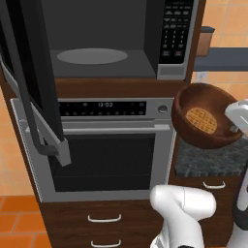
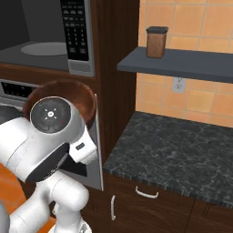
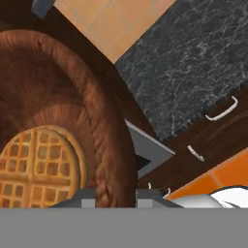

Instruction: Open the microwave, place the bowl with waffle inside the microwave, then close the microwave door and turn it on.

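Microwave [image 1: 101,38]: built into dark wood cabinetry above the oven; cavity exposed, grey turntable [image 1: 92,56] bare; keypad [image 1: 176,30] on its right side.
Door [image 1: 29,72]: swung fully out to the left, edge-on to the left base view, dark bar handle [image 1: 36,131] hanging at its lower edge.
Oven [image 1: 106,150]: steel, directly below the microwave, shut, display lit.
Tabletop [image 2: 182,150]: dark speckled stone to the right of the oven column, drawers with pale handles beneath.
Shelf [image 2: 182,63]: grey, on the tiled wall above the tabletop, carrying a brown jar [image 2: 156,42] with a dark lid.
Bowl [image 1: 203,121]: reddish-brown wood, held in the air, tilted slightly, its opening facing up; it sits right of the oven display, below and right of the microwave cavity, above the tabletop edge.
Waffle [image 1: 201,120]: golden, round, lying against the bowl's inner wall.
Tool [image 3: 116,193]: clamped on the bowl rim, one finger each side of the wall.
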